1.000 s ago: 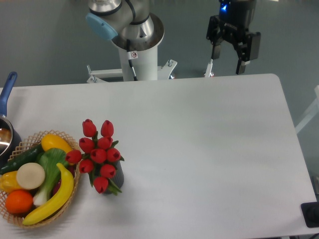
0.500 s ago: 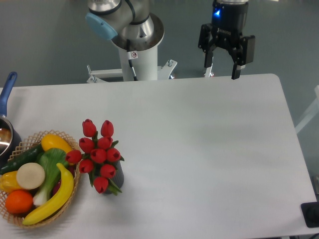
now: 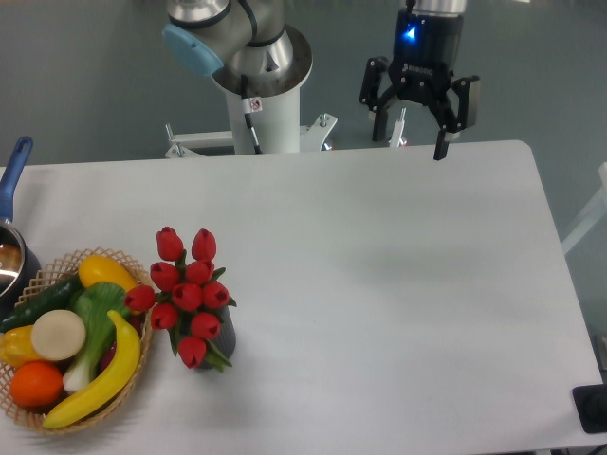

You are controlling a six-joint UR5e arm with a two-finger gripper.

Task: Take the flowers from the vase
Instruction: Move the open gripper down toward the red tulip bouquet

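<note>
A: Where the gripper [image 3: 410, 140], and in which state?

B: High over the far edge of the table [image 3: 398, 284], right of the middle. Fingers spread wide apart, nothing between them. A blue light lit on the body above.

A: And the flowers [image 3: 188, 296]?

B: Down at the near left part of the table, well apart from the gripper. Red buds in a tight bunch, standing in the vase [image 3: 226, 332]. Of the vase only a dark strip visible under the buds, so hard to say much about its sides.

A: Open room for moving?

B: Wide bare white surface between gripper and flowers, and over the whole right half. Far right corner of the table rounded; right edge running down toward a small dark object [image 3: 592, 408] at the lower right, cut by the frame.

A: Anything crowding the flowers?

B: On the left side, yes. A wicker basket [image 3: 121, 261] just beside the vase, perhaps touching, filled with a banana [image 3: 104, 374], an orange [image 3: 36, 383], a cucumber [image 3: 40, 301] and other produce. Farther left a pot [image 3: 11, 261] with a blue handle, half out of the frame. Behind the table the white robot base [image 3: 266, 114], well apart from the flowers.
</note>
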